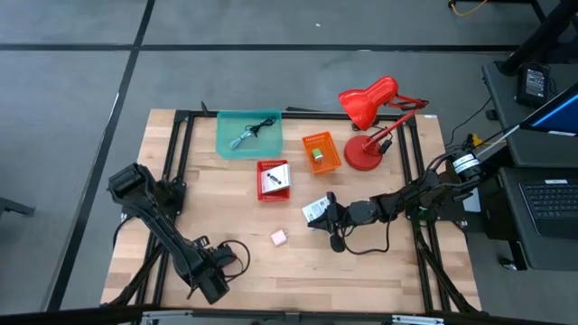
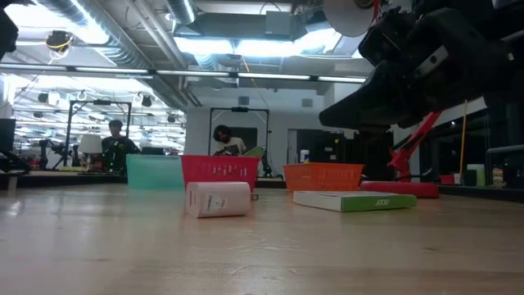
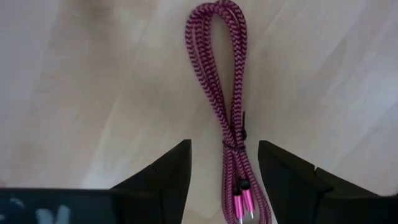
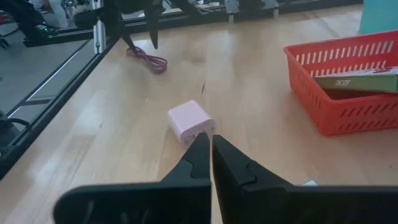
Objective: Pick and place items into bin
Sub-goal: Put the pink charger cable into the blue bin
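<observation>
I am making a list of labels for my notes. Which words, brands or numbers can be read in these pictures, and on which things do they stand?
"acer": on the white and green packet lying in the red basket.
Printing on the flat packet on the table: too blurred to read.
Marks on the pale cube: too small to read.
</observation>
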`<state>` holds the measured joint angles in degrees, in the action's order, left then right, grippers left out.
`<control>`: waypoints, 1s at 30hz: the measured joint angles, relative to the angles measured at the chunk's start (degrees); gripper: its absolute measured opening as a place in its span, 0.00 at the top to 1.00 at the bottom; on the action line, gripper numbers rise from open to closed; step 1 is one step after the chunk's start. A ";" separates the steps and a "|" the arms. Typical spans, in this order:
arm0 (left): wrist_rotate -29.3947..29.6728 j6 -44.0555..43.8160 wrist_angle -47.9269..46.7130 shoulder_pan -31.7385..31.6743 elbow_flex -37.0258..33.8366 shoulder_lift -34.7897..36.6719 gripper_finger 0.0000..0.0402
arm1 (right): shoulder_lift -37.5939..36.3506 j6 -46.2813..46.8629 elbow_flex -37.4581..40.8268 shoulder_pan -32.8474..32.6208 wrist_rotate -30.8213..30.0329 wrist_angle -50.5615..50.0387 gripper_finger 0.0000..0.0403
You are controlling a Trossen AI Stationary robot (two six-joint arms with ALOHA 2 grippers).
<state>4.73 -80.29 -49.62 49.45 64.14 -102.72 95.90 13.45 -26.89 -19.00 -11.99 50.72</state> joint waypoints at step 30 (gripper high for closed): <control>-1.05 15.28 0.00 -0.36 -0.17 -2.89 0.96 | 0.04 0.01 0.00 0.00 -0.07 0.04 1.00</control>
<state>3.68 -65.01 -49.62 49.09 63.97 -105.61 95.94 13.46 -26.89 -19.00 -12.05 50.76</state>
